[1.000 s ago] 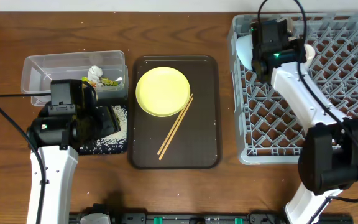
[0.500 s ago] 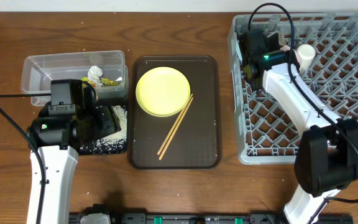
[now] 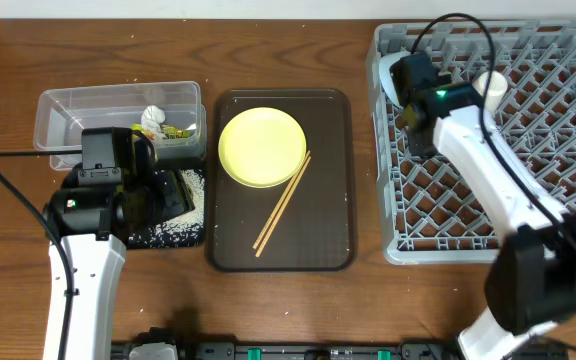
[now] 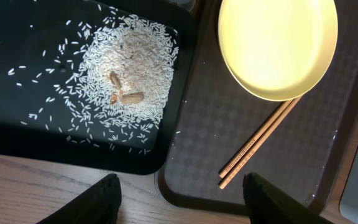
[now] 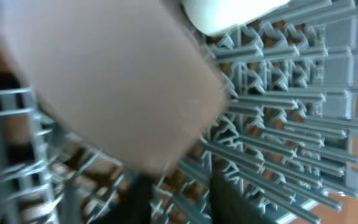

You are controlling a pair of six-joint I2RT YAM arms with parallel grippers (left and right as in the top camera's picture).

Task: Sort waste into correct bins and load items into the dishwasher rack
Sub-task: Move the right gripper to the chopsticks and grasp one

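Note:
The grey dishwasher rack [image 3: 568, 215] stands at the right. A small white cup [image 3: 490, 85] stands in it, and a light blue bowl [image 3: 390, 76] leans at its left wall. My right gripper [image 3: 417, 136] is low inside the rack beside the bowl. Its fingers [image 5: 138, 199] stand apart over the pegs [image 5: 291, 112], just letting go of a pink bowl. The pink bowl, large and blurred, fills the upper left of that view. The yellow plate [image 3: 262, 147] [image 4: 278, 43] and chopsticks [image 3: 283, 202] [image 4: 260, 140] lie on the brown tray [image 3: 323, 240]. My left gripper [image 4: 179, 205] is open and empty.
The clear box [image 3: 88, 110] holds a white scrap [image 3: 152, 120] and the wrapper [image 3: 175, 131]. The black tray [image 3: 163, 235] [image 4: 17, 137] holds a heap of rice [image 4: 126, 74] with brown bits. My left arm hangs over that tray.
My right arm has swung from the cup down toward the rack's left wall, and its fingers have parted. The left arm has not moved.

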